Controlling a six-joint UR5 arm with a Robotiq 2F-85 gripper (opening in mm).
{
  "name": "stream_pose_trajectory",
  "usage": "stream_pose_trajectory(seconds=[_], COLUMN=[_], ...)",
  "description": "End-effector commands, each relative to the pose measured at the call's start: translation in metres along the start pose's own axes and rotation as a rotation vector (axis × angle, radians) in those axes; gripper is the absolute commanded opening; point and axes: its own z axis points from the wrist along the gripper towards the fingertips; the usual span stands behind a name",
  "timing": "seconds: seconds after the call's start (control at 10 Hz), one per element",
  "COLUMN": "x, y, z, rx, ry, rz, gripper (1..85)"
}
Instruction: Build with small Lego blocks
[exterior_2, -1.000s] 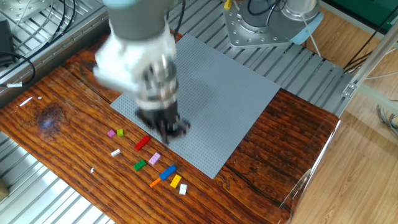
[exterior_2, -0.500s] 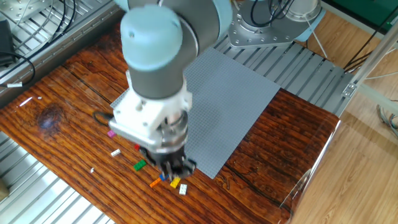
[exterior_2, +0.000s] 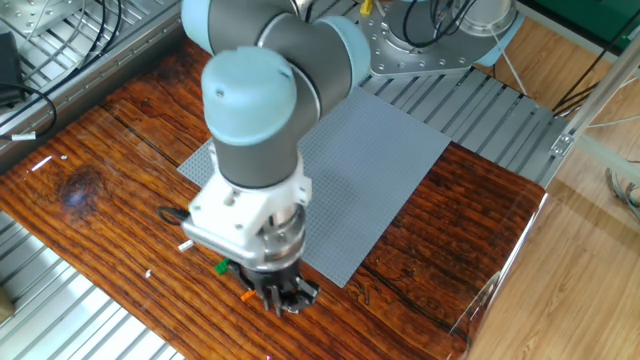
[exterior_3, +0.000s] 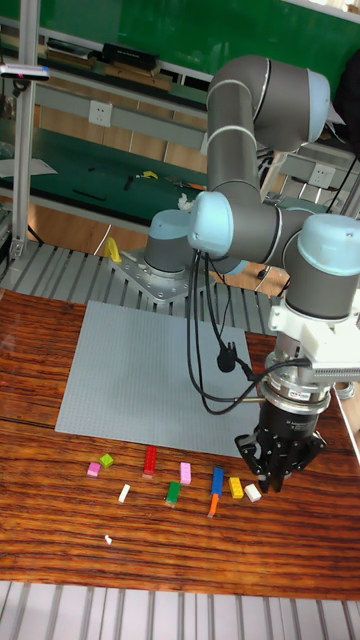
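Note:
The small Lego blocks lie in a loose row on the wooden table in front of the grey baseplate (exterior_3: 140, 370). In the tall fixed view they are pink (exterior_3: 93, 468), lime (exterior_3: 106, 460), red (exterior_3: 150, 459), pink (exterior_3: 185, 472), green (exterior_3: 173, 492), blue (exterior_3: 217, 481), orange (exterior_3: 212, 507), yellow (exterior_3: 236, 487) and white (exterior_3: 253, 492). My gripper (exterior_3: 268, 478) hangs low at the right end of the row, its dark fingertips just beside the white block. In the fixed view the gripper (exterior_2: 286, 297) and arm hide most blocks; green (exterior_2: 222, 267) and orange (exterior_2: 247, 295) peek out.
A white piece (exterior_3: 124, 492) and a tiny white bit (exterior_3: 108, 540) lie left of the row. The arm's base (exterior_3: 165, 262) stands behind the baseplate (exterior_2: 390, 160). A black cable (exterior_3: 225, 360) dangles from the arm. The table edge (exterior_2: 500, 290) is close on the right.
The arm has swung from over the baseplate's front edge down toward the near table edge. It now stands over the right end of the block row. The blocks have not visibly moved.

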Motion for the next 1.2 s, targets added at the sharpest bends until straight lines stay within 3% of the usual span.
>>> stream_pose_trajectory(seconds=[0.0,0.3,0.4,0.7,0.8,1.0,1.1], x=[0.004,0.025,0.024,0.022,0.026,0.049,0.060], y=[0.009,0.020,0.016,0.010,0.005,-0.008,-0.009], z=[0.010,0.019,0.019,0.019,0.015,0.012,0.010], rx=[-0.002,0.041,0.074,0.080,0.101,0.152,0.153], ry=[-0.002,0.010,0.004,0.008,0.022,0.112,0.156], rz=[-0.012,-0.023,-0.031,-0.029,-0.030,-0.029,-0.038], gripper=[23.0,25.3,26.0,26.7,25.7,20.3,20.3])
